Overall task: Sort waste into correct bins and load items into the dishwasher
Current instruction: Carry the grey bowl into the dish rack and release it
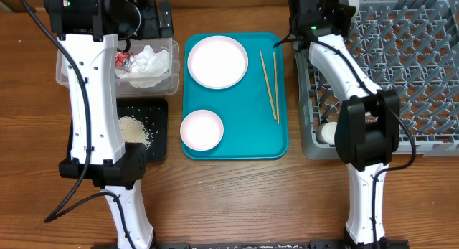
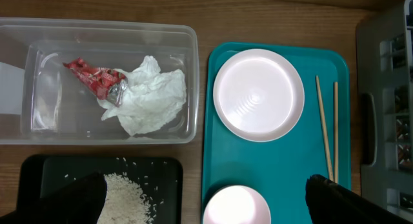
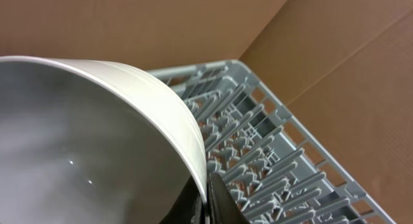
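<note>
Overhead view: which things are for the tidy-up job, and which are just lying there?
For the job: wrapper, napkin, rice, clear tub, black tray, plate, small dish, chopsticks, bowl (right wrist view), dish rack.
Just lying about: teal tray.

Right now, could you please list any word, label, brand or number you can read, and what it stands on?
No text can be read anywhere.
The red wrapper in the tub may carry print, but it is too crumpled and small to read.
The plate, bowl, rack and tray show no marks.

teal tray (image 1: 247, 123): flat on wooden table (image 1: 237, 206) | brown cardboard wall (image 3: 129, 24): behind table
</note>
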`<state>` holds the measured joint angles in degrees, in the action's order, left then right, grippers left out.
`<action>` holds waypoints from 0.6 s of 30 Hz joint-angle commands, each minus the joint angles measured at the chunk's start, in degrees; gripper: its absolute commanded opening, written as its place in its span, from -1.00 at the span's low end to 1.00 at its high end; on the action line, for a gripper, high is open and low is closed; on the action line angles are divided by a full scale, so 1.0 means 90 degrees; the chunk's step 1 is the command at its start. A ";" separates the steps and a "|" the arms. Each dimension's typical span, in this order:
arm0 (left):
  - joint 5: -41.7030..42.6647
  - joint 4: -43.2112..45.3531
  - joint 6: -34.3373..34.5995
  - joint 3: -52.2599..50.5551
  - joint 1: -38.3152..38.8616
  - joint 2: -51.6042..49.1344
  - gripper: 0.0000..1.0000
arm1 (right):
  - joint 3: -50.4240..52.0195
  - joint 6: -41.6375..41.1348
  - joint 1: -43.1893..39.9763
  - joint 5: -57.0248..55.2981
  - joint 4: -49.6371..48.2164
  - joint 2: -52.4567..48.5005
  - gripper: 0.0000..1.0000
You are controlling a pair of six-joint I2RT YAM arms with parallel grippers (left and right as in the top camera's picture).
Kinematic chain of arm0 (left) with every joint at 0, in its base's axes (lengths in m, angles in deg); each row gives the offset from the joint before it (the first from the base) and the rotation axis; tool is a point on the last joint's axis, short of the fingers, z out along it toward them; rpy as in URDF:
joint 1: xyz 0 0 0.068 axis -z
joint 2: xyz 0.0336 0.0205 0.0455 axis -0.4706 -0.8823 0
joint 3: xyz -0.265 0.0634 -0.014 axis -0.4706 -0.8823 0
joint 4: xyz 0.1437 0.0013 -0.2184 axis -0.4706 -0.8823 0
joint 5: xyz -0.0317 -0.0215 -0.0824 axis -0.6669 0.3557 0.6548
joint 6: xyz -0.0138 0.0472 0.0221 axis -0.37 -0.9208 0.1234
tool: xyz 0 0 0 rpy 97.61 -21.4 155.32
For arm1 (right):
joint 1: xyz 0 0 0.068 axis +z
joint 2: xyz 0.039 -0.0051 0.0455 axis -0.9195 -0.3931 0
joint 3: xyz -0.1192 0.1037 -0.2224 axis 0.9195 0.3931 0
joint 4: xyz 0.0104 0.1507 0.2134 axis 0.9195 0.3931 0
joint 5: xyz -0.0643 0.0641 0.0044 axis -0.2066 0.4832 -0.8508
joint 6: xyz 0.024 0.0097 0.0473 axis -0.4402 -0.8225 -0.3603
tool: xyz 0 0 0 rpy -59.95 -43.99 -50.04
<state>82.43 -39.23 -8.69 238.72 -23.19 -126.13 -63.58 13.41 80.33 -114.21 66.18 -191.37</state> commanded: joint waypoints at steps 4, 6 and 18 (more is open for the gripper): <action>-0.0063 -0.0005 0.0087 0.0012 0.0005 0.0092 1.00 | -0.0049 0.0022 -0.0078 -0.0044 -0.0066 -0.0170 -0.93; -0.0063 -0.0005 0.0087 0.0012 0.0005 0.0092 1.00 | -0.0049 0.0022 -0.0078 -0.0046 -0.0051 -0.0250 -0.92; -0.0063 -0.0005 0.0087 0.0012 0.0005 0.0092 1.00 | -0.0051 0.0000 0.0177 -0.0063 0.0262 -0.0274 -0.92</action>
<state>82.43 -39.27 -8.69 238.72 -23.19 -126.13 -63.58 13.39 80.87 -114.71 67.45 -192.61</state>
